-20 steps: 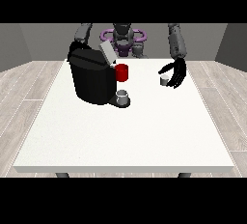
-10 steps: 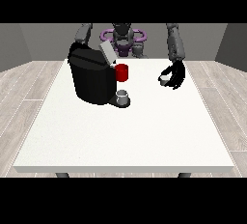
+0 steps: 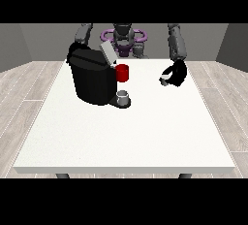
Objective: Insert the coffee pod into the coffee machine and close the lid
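The black coffee machine (image 3: 92, 78) stands on the white table (image 3: 126, 136) left of centre, with its grey lid (image 3: 107, 53) tilted up and open. A red part (image 3: 122, 72) juts out at its front, above a small grey cup (image 3: 124, 96) on its base. The hand at the view's right (image 3: 175, 72) hovers over the table to the right of the machine, fingers curled round a small white thing, apparently the coffee pod (image 3: 164, 78). At the view's left, the arm (image 3: 83, 34) drops behind the machine and its hand is hidden there.
The robot's torso (image 3: 123, 37) with a purple ring stands behind the table's far edge. Bare table top stretches from the machine to the near edge (image 3: 126, 169). Wooden floor lies all round.
The hand at the view's right has drawn its fingers in around the white pod and holds it slightly higher. The machine, its lid and the other arm have not moved.
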Controlling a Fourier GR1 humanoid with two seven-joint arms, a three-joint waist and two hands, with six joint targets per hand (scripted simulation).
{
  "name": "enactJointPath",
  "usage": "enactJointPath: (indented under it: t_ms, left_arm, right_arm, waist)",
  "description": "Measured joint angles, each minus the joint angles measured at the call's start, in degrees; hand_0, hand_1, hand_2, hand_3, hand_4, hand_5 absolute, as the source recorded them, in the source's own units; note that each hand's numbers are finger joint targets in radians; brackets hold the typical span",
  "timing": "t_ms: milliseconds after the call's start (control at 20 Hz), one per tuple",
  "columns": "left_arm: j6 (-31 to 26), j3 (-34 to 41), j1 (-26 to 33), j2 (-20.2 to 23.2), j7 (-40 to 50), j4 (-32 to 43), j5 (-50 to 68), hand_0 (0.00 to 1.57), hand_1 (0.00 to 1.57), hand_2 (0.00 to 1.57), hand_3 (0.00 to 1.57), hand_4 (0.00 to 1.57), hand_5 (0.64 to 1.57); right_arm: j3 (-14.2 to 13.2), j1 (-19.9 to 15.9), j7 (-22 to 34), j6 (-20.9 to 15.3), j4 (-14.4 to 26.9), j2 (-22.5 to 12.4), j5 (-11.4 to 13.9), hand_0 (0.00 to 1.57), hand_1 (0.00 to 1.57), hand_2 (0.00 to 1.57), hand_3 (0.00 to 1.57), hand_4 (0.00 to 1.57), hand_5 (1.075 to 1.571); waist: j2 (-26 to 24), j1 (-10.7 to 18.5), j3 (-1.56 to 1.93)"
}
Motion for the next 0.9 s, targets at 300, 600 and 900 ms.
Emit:
enactJointPath:
  t_ms: [300, 600, 900]
  left_arm:
    - [-5.26, -0.05, -3.35, 0.67, -2.26, -2.21, 0.85, 1.32, 1.32, 1.38, 1.35, 0.58, 1.571]
    - [-11.51, -0.12, -8.23, 1.95, -0.54, -4.46, 1.13, 1.25, 1.25, 1.33, 1.29, 0.57, 1.571]
    - [-13.74, -0.53, -12.76, 0.09, 3.67, -6.94, 0.62, 1.25, 1.25, 1.33, 1.29, 0.56, 1.571]
  right_arm:
    - [-0.85, 0.78, -0.86, 1.60, 2.48, -0.83, -1.06, 0.00, 0.00, 0.00, 0.00, 0.51, 1.571]
    - [-0.62, 0.48, -0.56, 1.88, 4.09, -0.82, -0.98, 0.00, 0.00, 0.00, 0.00, 0.50, 1.571]
    - [-0.58, 0.78, -2.55, 2.92, 5.83, -0.50, -1.51, 0.00, 0.00, 0.00, 0.00, 0.49, 1.571]
  waist:
    - [-2.30, 0.27, -0.01]
    - [-4.35, 0.13, 0.01]
    - [-5.22, -1.05, 0.01]
